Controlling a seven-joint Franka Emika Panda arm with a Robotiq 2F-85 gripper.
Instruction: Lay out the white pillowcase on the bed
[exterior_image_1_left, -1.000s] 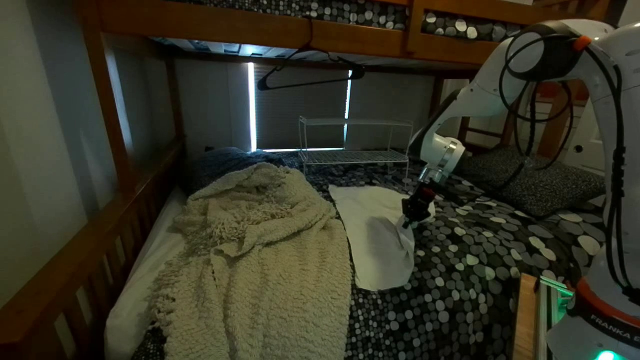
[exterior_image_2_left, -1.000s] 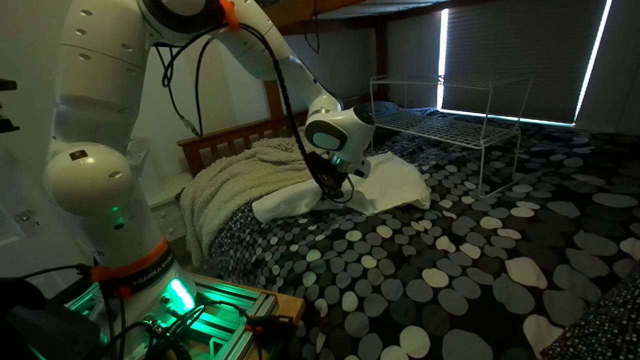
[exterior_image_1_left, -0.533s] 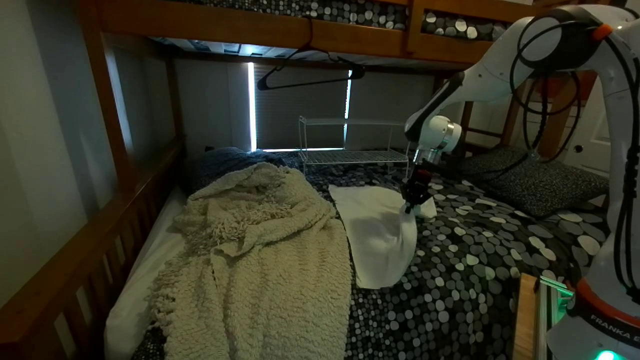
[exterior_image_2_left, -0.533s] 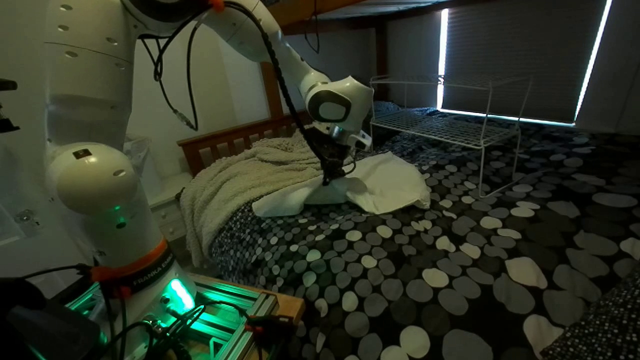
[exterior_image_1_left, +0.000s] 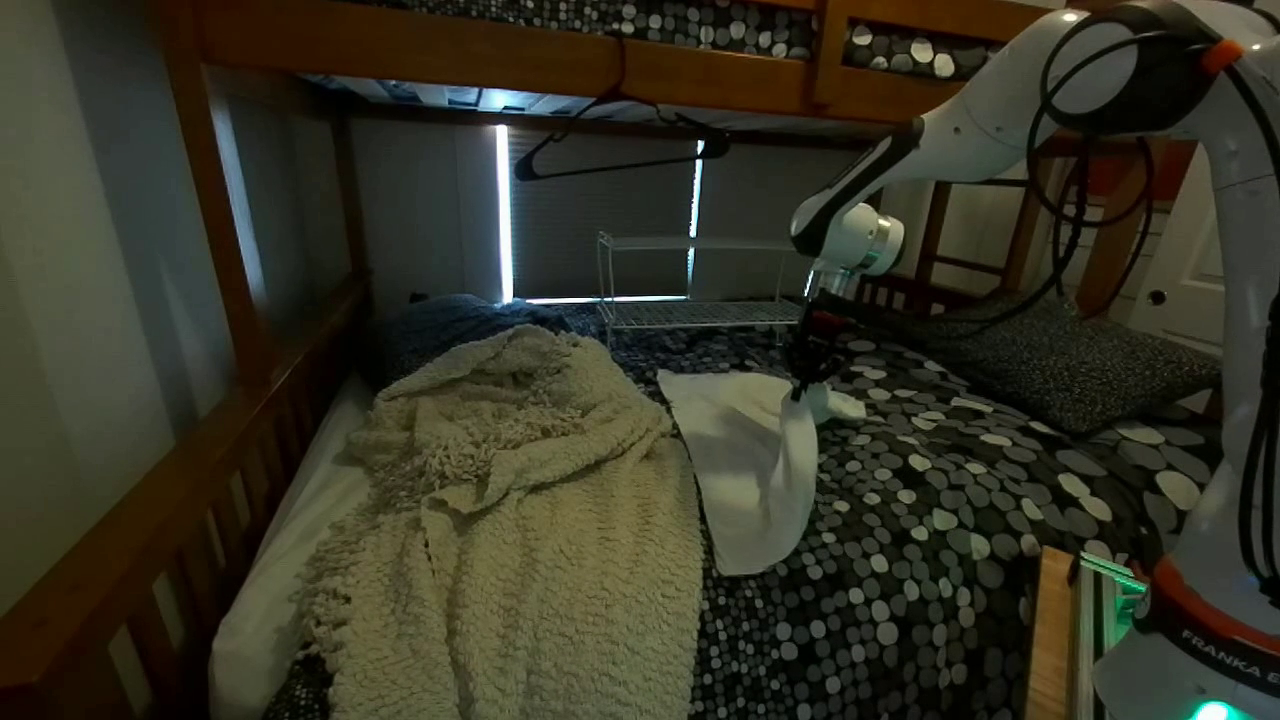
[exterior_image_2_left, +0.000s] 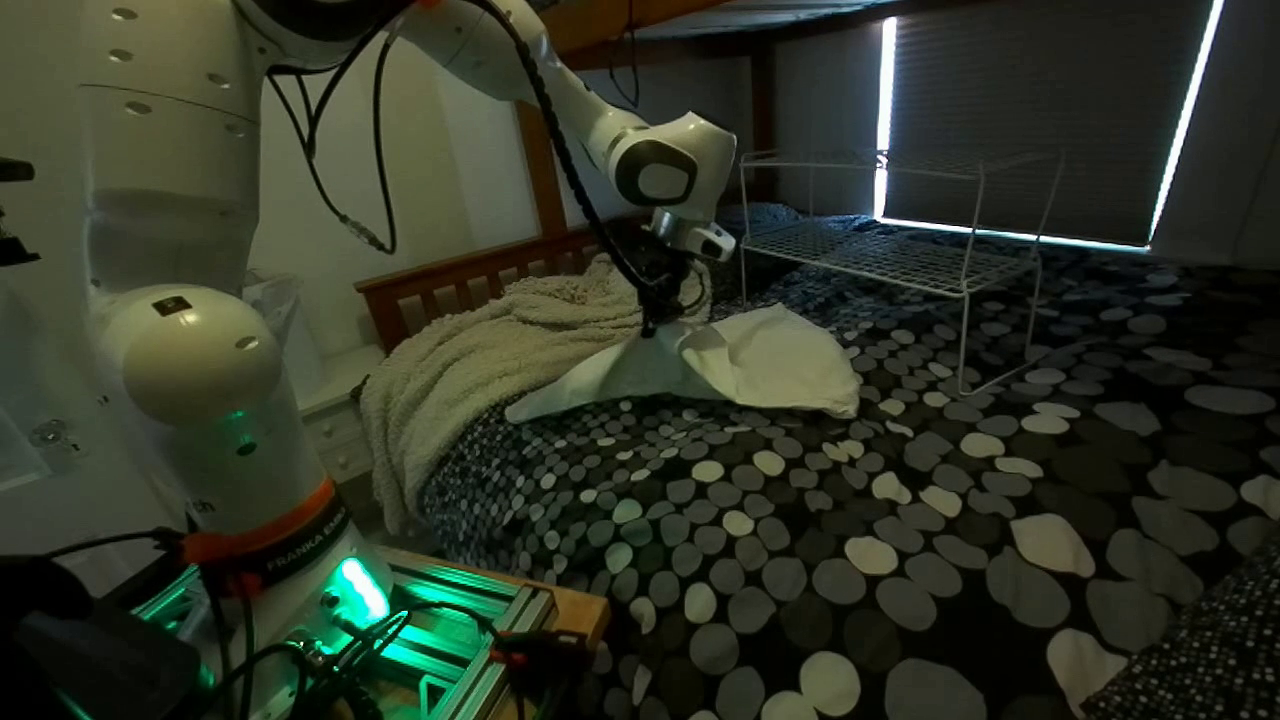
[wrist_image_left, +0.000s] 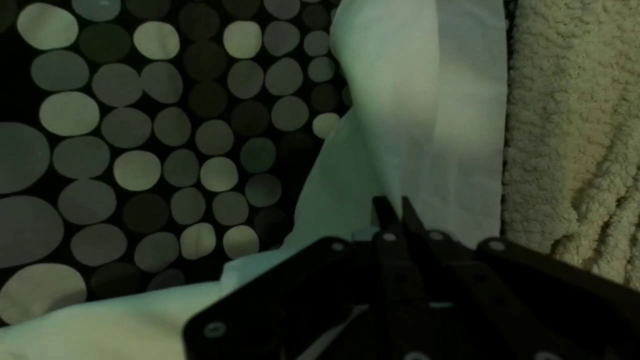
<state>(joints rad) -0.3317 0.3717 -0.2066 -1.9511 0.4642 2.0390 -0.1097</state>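
The black two-fingered hand (wrist_image_left: 394, 204), pinching the thin white cloth pillowcase (exterior_image_2_left: 785, 360), has pulled a fold higher; its ends lie on the dark pebbly wooden bed (exterior_image_1_left: 900, 550); spreading looks unfinished

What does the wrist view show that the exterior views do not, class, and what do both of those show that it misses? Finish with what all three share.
Only the wrist view: the two fingertips of the gripper as separate shapes, close together on the white pillowcase, and the round screw heads.

Only the exterior views: the white wire shelf rack, the window blind, the bunk bed's wooden frame and the white robot arm.

Shared: the gripper, the white pillowcase, the cream knitted blanket and the pebble-patterned bed cover.
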